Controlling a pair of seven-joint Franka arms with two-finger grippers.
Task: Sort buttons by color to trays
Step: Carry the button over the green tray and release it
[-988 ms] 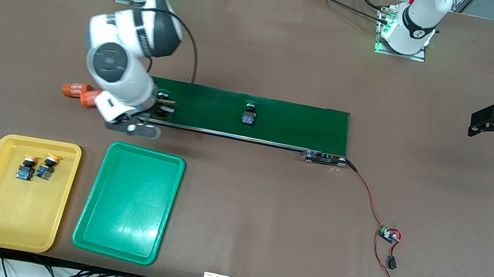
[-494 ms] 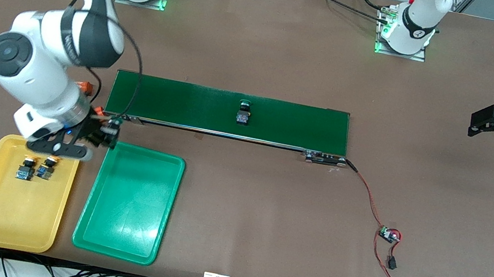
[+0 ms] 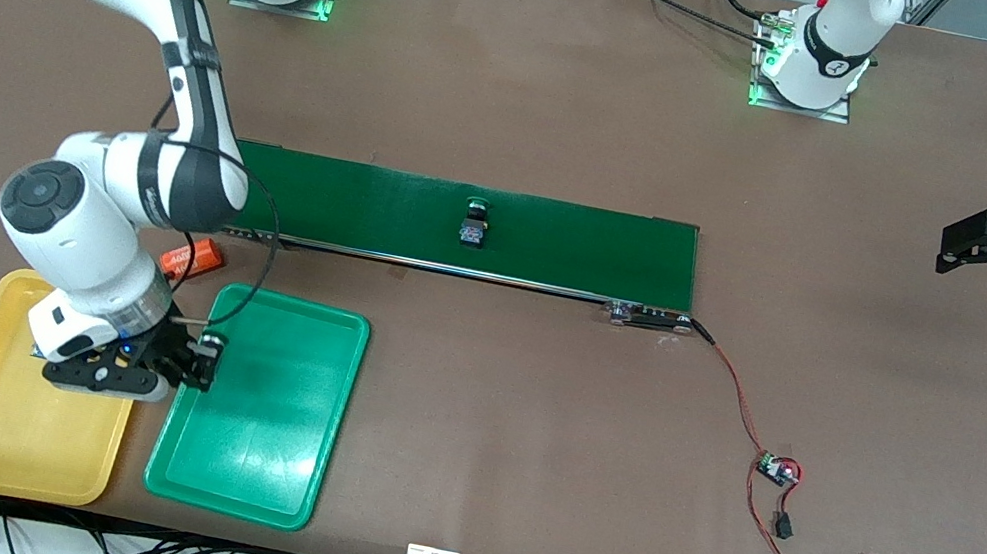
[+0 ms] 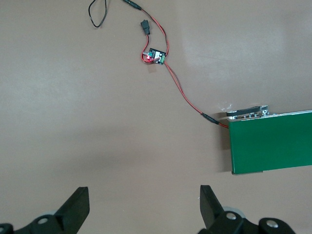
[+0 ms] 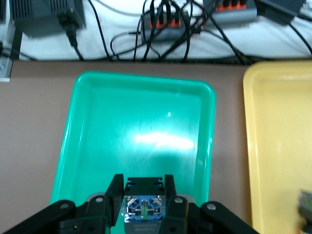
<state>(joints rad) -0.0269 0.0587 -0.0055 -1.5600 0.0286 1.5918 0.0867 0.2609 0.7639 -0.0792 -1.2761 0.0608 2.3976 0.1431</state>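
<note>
button (image 5: 144,208) over green tray (image 3: 265,420)

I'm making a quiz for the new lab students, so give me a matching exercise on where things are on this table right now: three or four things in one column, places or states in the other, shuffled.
Things
1. right gripper
2. left gripper
3. button on the belt
4. orange cylinder

Places or states
A. lying on the bare table beside the green tray's corner
B. open, waiting over bare table at the left arm's end
C. shut on a button, over the green tray's edge
D. resting on the dark green belt, untouched

Pairs: 1-C, 2-B, 3-D, 4-A
</note>
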